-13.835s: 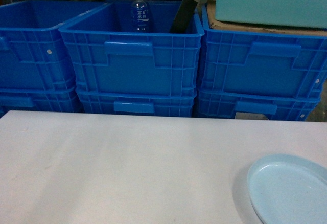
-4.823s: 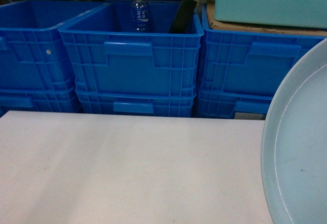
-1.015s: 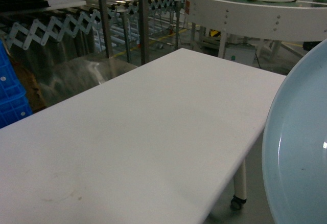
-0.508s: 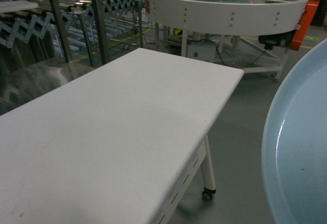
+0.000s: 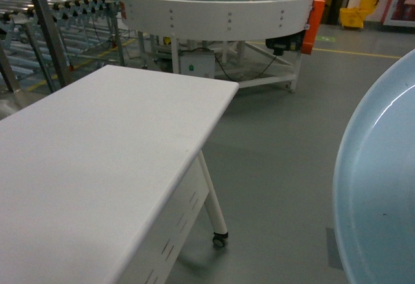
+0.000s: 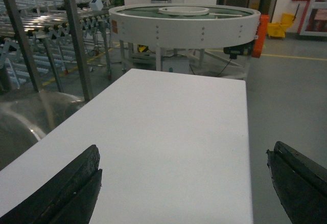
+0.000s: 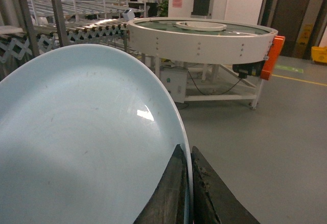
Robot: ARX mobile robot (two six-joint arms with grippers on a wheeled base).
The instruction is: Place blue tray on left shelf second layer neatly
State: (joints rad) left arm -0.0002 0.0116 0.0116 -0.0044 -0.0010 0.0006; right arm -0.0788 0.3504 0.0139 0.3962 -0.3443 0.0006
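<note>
**One rim pinch carries the tray, shelf not reached**

One hand does the work: the right hand (image 7: 187,191) is closed on the rim of the blue tray (image 7: 87,147), fingers (image 7: 171,193) pinching only the edge, tray tilted up and reaching away to that hand's left. In the head view the tray (image 5: 382,200) fills the right edge, off the desk (image 5: 91,148). The left hand (image 6: 184,183) hangs wide open over the desk and holds nothing.

Risks, as I judge them:
- thin edge grip, so the tray could pivot or slip out
- wide tray blocks the view, so it could clip the desk or a steel upright (image 5: 44,28)
- slid onto bars at a tilt, it may sit crooked or drop between them

Which rack tier is the target: cannot tell.

Containers: the tray is bare inside, only faint specks. The round white machine (image 5: 214,5) sits well beyond both hands.
</note>
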